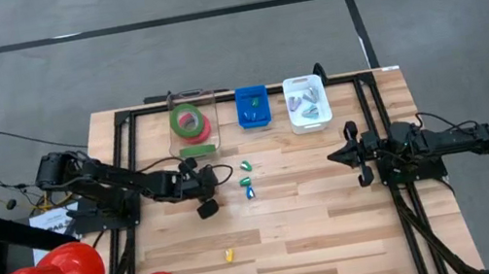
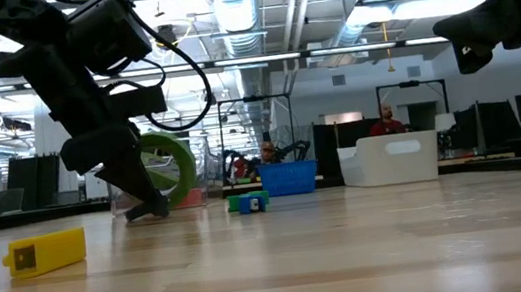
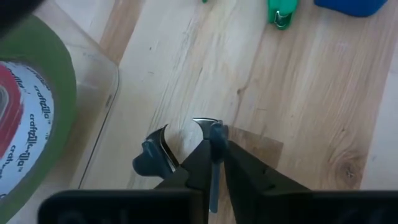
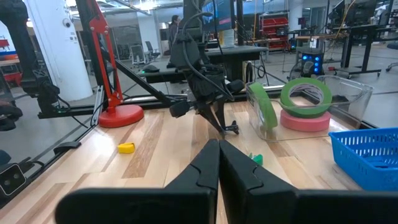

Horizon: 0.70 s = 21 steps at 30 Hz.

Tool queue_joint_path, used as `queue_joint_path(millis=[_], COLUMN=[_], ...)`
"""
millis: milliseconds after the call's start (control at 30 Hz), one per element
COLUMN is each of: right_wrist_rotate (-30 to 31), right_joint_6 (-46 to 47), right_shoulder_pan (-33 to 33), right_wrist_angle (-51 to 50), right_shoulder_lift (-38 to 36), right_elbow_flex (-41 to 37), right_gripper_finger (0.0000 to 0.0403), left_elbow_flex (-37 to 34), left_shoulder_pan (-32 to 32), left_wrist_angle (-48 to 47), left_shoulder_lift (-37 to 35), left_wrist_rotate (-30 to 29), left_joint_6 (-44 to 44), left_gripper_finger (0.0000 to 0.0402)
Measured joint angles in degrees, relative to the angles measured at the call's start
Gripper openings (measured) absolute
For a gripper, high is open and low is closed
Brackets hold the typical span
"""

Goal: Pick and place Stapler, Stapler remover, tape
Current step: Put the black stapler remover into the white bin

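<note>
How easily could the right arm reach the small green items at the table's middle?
Probably easily: the shut right gripper faces the green items across bare table, and the left gripper, gripping the staple remover, sits on their other side.

Worktop [image 1: 317, 224]: pale planked wood, smooth satin. Clear glossy plastic bin [image 1: 192, 126]. Remover [image 3: 163, 152]: shiny metal, blue plastic.

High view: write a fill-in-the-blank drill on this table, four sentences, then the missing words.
The bin between the clear tray and the white bin is ___. The left gripper is ___ on the stapler remover. The right gripper, shut, holds ___. Apart from the other things lies a small ___ item.
Missing words: blue; shut; nothing; yellow.
</note>
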Motion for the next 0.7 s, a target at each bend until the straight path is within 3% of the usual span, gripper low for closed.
queue_joint_path(millis=[700], right_wrist_rotate=[0.0], right_joint_6=[0.02], right_shoulder_pan=[0.0], right_wrist_angle=[0.0], right_shoulder_lift=[-0.01], right_elbow_flex=[0.0], right_gripper_finger=[0.0], left_elbow_flex=[2.75], left_shoulder_pan=[-1.99], left_wrist_angle=[-0.42], left_shoulder_lift=[0.07], left_wrist_rotate=[1.22], left_joint_6=[0.13], left_gripper_finger=[0.0008])
